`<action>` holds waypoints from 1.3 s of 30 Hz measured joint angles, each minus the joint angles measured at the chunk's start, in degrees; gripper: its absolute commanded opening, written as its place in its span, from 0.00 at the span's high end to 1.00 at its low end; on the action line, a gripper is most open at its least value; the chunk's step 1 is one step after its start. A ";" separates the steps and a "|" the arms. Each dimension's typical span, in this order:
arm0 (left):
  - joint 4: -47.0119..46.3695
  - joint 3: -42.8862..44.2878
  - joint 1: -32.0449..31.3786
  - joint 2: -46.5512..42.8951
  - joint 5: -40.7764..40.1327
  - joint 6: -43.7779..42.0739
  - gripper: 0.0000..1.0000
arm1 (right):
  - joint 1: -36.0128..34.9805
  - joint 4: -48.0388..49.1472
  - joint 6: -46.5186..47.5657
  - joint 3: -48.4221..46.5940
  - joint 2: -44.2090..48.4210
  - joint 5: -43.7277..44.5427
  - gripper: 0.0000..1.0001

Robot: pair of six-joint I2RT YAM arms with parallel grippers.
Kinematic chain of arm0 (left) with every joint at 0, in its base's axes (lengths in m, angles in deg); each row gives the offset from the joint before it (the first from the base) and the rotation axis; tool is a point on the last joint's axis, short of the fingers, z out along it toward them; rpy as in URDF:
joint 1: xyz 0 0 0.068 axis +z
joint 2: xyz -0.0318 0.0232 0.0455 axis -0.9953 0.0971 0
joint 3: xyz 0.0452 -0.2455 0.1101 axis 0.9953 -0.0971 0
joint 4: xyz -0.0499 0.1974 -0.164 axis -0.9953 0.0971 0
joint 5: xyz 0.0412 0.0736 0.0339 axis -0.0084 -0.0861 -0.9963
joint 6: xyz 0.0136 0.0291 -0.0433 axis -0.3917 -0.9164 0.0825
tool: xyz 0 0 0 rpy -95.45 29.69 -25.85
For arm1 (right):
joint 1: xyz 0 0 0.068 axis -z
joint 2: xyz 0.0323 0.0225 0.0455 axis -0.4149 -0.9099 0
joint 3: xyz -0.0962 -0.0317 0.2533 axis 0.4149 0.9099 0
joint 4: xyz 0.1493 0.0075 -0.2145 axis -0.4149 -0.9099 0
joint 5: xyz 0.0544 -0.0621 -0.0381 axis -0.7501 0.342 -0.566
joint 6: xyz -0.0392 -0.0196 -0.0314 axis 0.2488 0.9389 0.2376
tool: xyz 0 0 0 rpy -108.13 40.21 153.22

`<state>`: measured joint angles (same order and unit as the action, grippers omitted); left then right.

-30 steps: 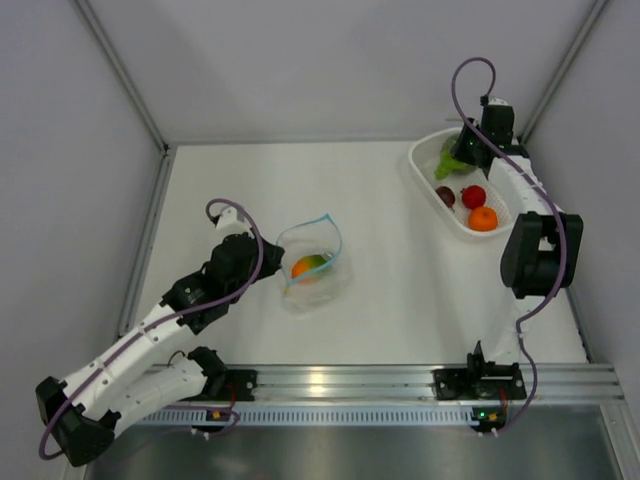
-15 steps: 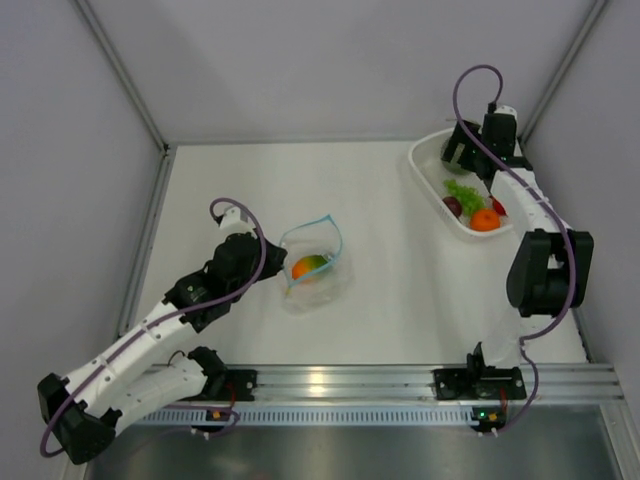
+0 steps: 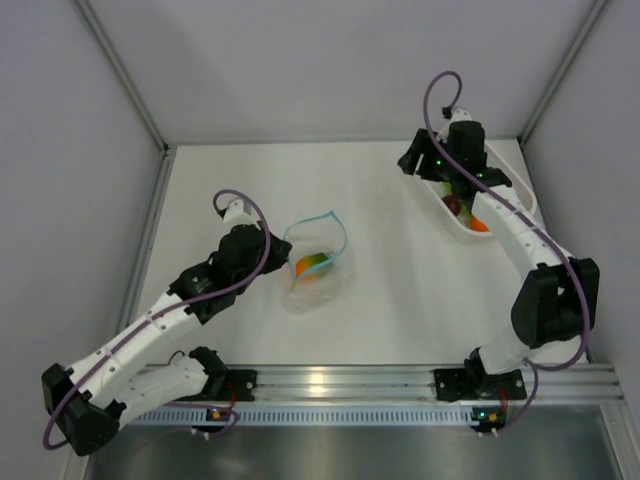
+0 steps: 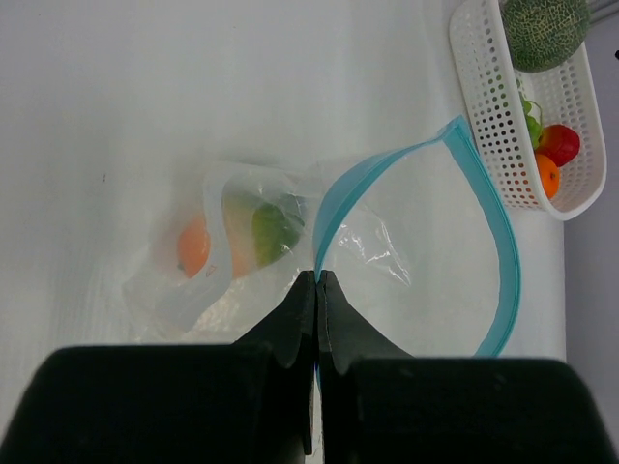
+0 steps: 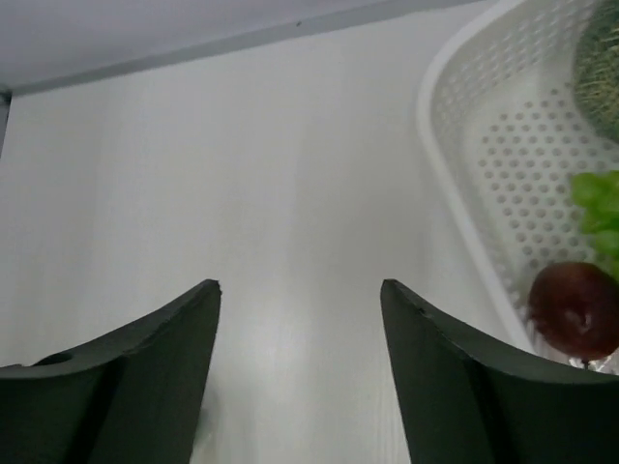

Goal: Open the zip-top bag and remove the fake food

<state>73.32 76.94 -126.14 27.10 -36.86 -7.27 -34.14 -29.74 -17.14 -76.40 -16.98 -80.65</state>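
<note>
I am holding the zip-top bag (image 3: 315, 262) near the middle of the tabletop (image 3: 400, 300), a little toward its left edge. The left claw (image 4: 317, 280) is clenched on the bag's blue zip strip (image 4: 503, 242), pinching one lip where the strip loops open. The mouth is gaping toward the far right corner, and the bag's long axis is running from that mouth back toward the near edge. One orange-and-green piece (image 4: 237, 237) of fake food is lying deep in the closed end.

The right claw (image 5: 300, 300) is released and carrying nothing. It is hanging over bare tabletop just off the left rim of the white basket (image 5: 455, 222) by the far right corner, where the dark red piece (image 5: 575, 309), the leafy green (image 5: 600, 198) and the melon (image 4: 544, 29) are sitting.

From that claw the bag is lying well apart, toward the near left. As I am judging it, the right arm is the free one and the mouth is facing it, so the reach should be going in along the bag's axis, through the blue loop.
</note>
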 measured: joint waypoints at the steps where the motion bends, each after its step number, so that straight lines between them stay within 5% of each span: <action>1: 0.02 0.39 0.00 0.44 -0.02 0.20 1.00 | -2.27 -0.94 0.37 0.00 0.70 0.48 0.40; 2: -0.04 0.79 0.00 1.01 -0.04 0.50 1.00 | -4.48 -1.92 0.68 0.00 1.49 0.90 0.49; 5: -0.22 1.84 0.00 2.32 -0.37 1.16 1.00 | -11.63 -4.94 1.18 -0.07 4.13 2.95 0.55; 19: -1.75 2.10 0.00 3.45 -2.14 5.88 1.00 | -38.75 -13.07 -4.02 -4.63 5.84 16.57 0.72; 28: -3.91 -2.45 -0.46 -0.94 -5.07 10.88 1.00 | -46.23 -12.90 -10.40 -4.66 -1.07 23.52 0.75; 39: -6.64 -7.72 -2.80 -3.30 -8.26 16.17 1.00 | -46.90 -13.38 -16.24 -11.63 -10.58 29.16 0.77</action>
<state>66.67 69.22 -128.94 23.80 -45.12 8.91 -81.04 -43.12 -33.38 -88.03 -27.56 -51.49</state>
